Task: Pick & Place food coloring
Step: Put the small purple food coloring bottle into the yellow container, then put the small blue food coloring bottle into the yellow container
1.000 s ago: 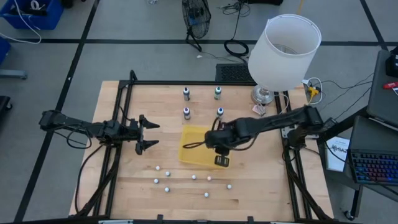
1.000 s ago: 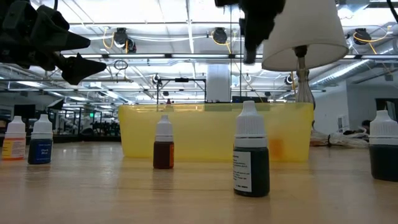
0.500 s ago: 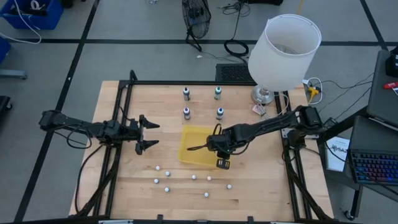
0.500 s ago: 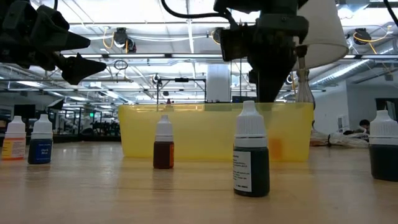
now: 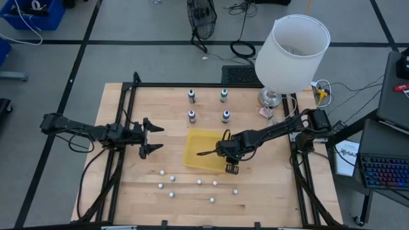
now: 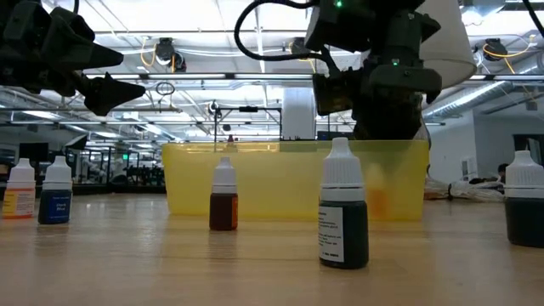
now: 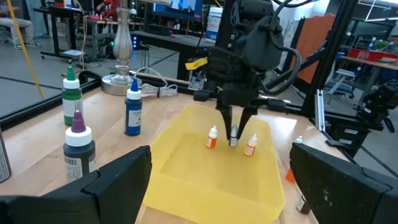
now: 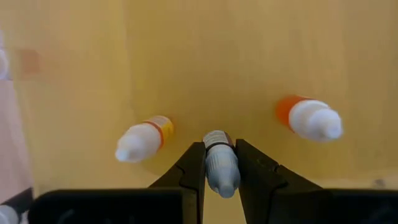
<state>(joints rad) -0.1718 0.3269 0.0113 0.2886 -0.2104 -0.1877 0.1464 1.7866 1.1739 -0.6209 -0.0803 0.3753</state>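
Standing inside the yellow bin (image 7: pixel 186 180) are three small dropper bottles, and the middle one, a grey-capped bottle (image 8: pixel 220 163), sits pinched between the fingers (image 8: pixel 190 169) of the right gripper (image 7: pixel 237 124), which reaches straight down into the bin from above. On either side of it, apart from the fingers, stand two orange bottles with white caps (image 7: pixel 212 137) (image 7: pixel 251 145) (both upright in the left wrist view).

The bin rests near the middle of the bench (image 5: pixel 268 191), with the right arm (image 5: pixel 275 131) stretched over it from the right edge. Between the bin and the far edge of the bench stand four more food coloring bottles in two pairs (image 5: pixel 191 96) (image 5: pixel 223 95) (image 5: pixel 191 115) (image 5: pixel 225 115); the left wrist view shows a green one (image 7: pixel 72 93), a blue one (image 7: pixel 133 109) and a dark one with a purple tip (image 7: pixel 79 146).

Small white-capped bottles stand scattered between the bin and the near edge. A lamp with a white shade (image 5: pixel 292 51) stands at the far right corner.

At the left edge the left gripper (image 5: pixel 151 137) hangs above the bench, its fingers spread wide and holding nothing
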